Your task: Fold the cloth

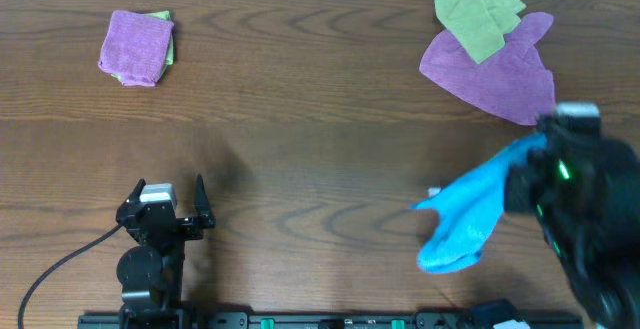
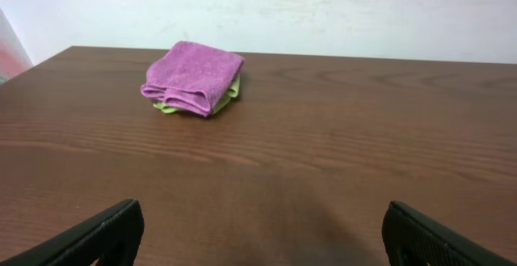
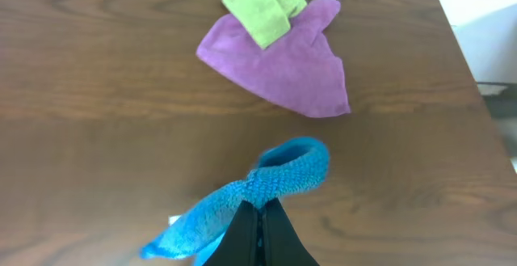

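Cloth, place: cloth (image 1: 465, 224) hangs bunched from the right claw (image 3: 262, 235) over the near right part of the table (image 1: 320, 119), well apart from the other cloths.
Cloth, handling: I judge it light, limp and not fragile. It sags into a rope shape and will not hold a fold in the air. The pile looks grippy, so I expect little slip.
Cloth, hold: the present pinch takes a gathered ridge (image 3: 275, 177), not a corner. To fold it I would spread it flat first, then take two neighbouring corners.
Right claw: closed tight on the cloth, fingers pressed together with the fabric squeezed between them.
Left claw (image 2: 262, 246): spread wide, holding nothing, low over the near left table.
Bystanders: purple cloth (image 1: 495, 69) lies loose at far right with a green cloth (image 1: 478, 14) overlapping its far edge. A folded pile (image 1: 138, 47) sits at far left.
Hidden: from overhead the right arm is blurred and covers the claw and the top of the cloth.
Unclear: I cannot find any corner, nor tell whether the low end touches the table.
Tag: a small white speck (image 1: 434, 192) beside the cloth may be its tag, but it is too small to be sure.
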Available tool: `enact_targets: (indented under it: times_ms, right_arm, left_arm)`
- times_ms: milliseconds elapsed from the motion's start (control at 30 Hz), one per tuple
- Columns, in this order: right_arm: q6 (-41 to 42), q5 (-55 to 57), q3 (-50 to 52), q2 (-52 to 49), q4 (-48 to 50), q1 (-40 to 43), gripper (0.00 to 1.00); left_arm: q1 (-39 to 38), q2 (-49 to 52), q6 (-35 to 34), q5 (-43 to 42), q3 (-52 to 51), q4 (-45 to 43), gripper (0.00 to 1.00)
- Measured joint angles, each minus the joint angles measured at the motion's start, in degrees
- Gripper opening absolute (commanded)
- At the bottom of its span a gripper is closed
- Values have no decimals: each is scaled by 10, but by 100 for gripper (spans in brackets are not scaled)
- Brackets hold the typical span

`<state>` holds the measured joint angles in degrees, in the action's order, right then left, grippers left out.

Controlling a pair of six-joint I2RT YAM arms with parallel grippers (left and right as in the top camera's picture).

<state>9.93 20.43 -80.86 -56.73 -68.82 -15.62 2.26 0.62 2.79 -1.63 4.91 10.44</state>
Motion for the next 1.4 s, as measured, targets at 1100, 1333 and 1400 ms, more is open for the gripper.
enact_targets:
  times_ms: [1100,1333,1400]
  right_arm:
    - [-62,-176,-56,-467,225,-231,90]
    - [-119,-180,-56,-544,348,-231,89]
    - [-146,-170,-57,-567,388,-231,90]
  left_arm:
    - [0,0,0,2,0,0,95]
    - [0,0,0,2,0,0,95]
    - [0,0,0,2,0,0,95]
